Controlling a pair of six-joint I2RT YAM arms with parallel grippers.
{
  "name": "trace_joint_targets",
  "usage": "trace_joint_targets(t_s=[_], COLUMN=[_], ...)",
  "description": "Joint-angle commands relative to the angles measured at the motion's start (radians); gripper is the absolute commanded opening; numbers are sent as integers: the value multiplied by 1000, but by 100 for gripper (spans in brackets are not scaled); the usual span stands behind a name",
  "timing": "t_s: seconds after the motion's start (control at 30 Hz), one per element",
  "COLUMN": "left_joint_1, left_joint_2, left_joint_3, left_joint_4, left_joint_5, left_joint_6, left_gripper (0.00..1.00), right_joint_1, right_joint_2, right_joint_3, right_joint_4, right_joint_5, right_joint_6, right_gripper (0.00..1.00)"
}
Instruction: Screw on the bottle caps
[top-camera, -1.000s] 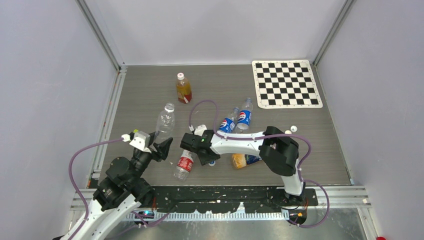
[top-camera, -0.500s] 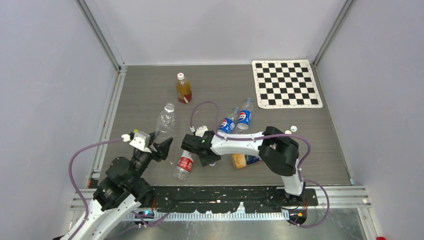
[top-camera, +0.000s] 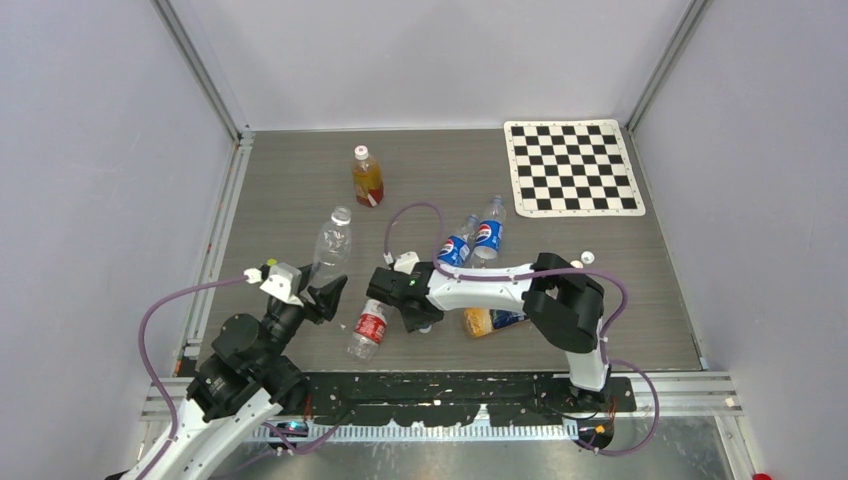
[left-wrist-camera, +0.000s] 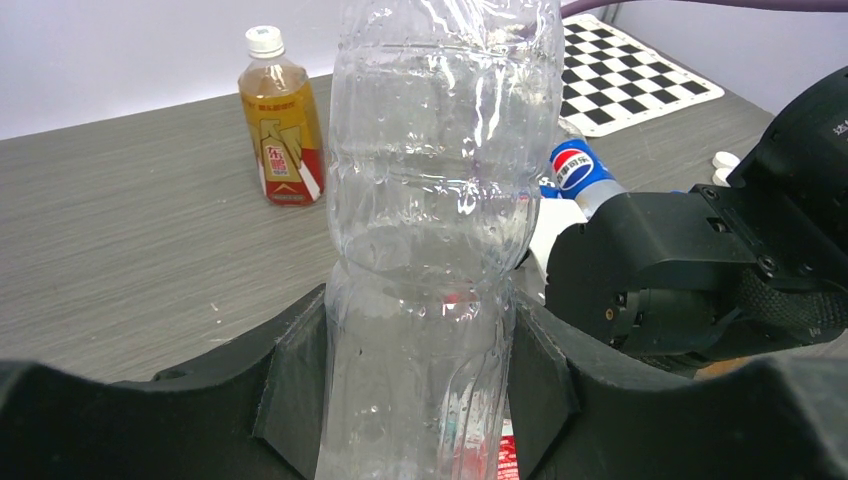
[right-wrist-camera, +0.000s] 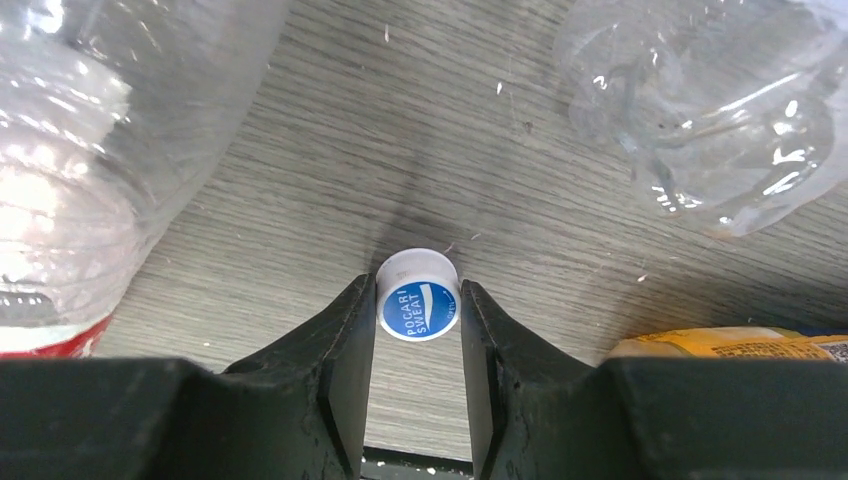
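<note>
Here the right pincer (right-wrist-camera: 415, 300) is closed on the blue-topped cap (right-wrist-camera: 418, 310), flat on the surface (right-wrist-camera: 400, 150), flanked by a red-labelled bottle (right-wrist-camera: 60, 200) and a crinkled bottle (right-wrist-camera: 700, 110) (free room mostly upward). Toward the robot's left, the left pincer (left-wrist-camera: 420, 375) clamps the clear bottle (left-wrist-camera: 435, 180) upright, neck uppermost.
</note>
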Motion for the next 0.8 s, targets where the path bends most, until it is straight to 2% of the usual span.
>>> trace_joint_targets(t_s=[0.0,0.17,0.3,0.5,0.77], left_joint_1=[5,5,5,5,5], left_joint_2=[12,32,63,164,390], left_joint_3=[-8,-30,-61,-97,-96], left_joint_4=[89,149,229,454,701], left_joint_5=[65,162,267,438,592], left_joint_6=[10,26,62,87,126], left_gripper=[10,11,12,15,15], right_joint_1=[-12,-46,-114,-305,-513], right_joint_2=[-113,-244,-400,-587,-689], right_joint_3=[-23,-43,-56,-43,130], right_joint_4=[30,30,28,0,-121], right_joint_5=[-25,-87,-185,-361,-567], right_joint_6=[-15,-73,-122,-213,-387], right_gripper=[12,1,1,0,0])
